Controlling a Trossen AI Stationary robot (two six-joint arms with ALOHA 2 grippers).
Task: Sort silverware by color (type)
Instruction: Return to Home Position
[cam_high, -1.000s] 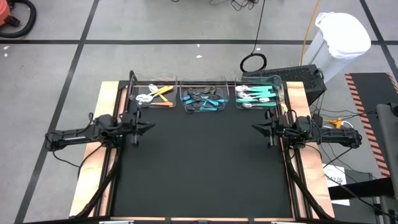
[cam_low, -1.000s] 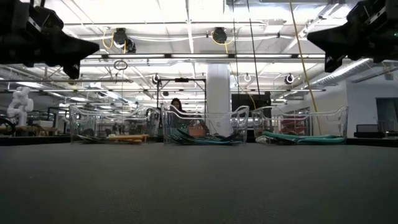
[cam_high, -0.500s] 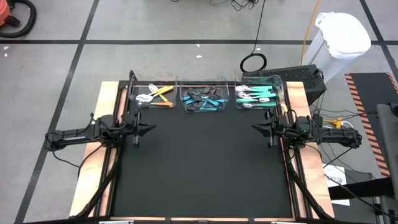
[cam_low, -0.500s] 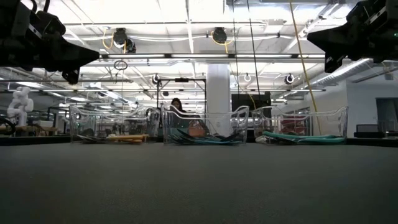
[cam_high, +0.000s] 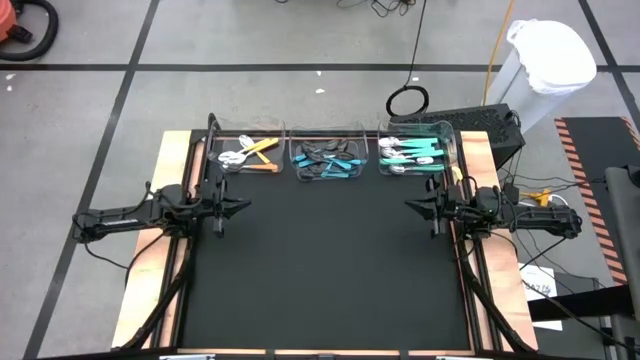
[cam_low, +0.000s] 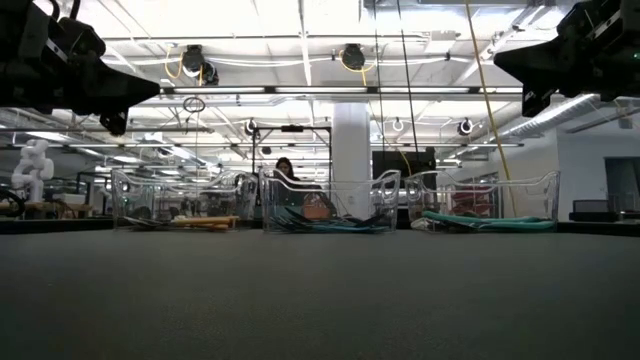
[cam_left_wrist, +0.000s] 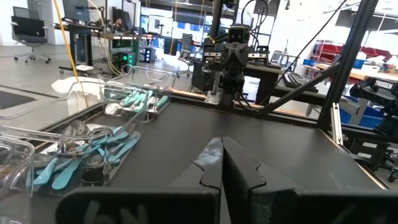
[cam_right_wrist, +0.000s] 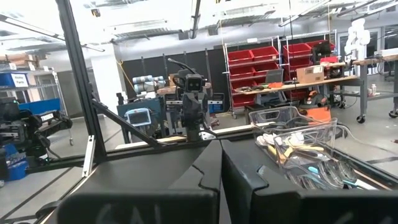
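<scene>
Three clear bins stand in a row at the table's far edge. The left bin holds silver spoons with orange handles (cam_high: 250, 152). The middle bin holds dark-bowled spoons with teal handles (cam_high: 327, 159). The right bin holds silver spoons with teal handles (cam_high: 412, 153). My left gripper (cam_high: 243, 205) hovers shut above the table's left side, pointing right. My right gripper (cam_high: 410, 205) hovers shut above the right side, pointing left. In the left wrist view my left gripper (cam_left_wrist: 221, 140) shows its fingers together. My right gripper (cam_right_wrist: 221, 144) looks the same in the right wrist view.
The black mat (cam_high: 325, 270) lies between the two arms, with the wooden table rim (cam_high: 168, 165) beside it. In the low view the bins (cam_low: 330, 205) stand along the far edge. A person (cam_low: 283, 170) sits far behind them in the room.
My left gripper has shifted slightly down and toward the near edge, then held still. It has stayed shut.
</scene>
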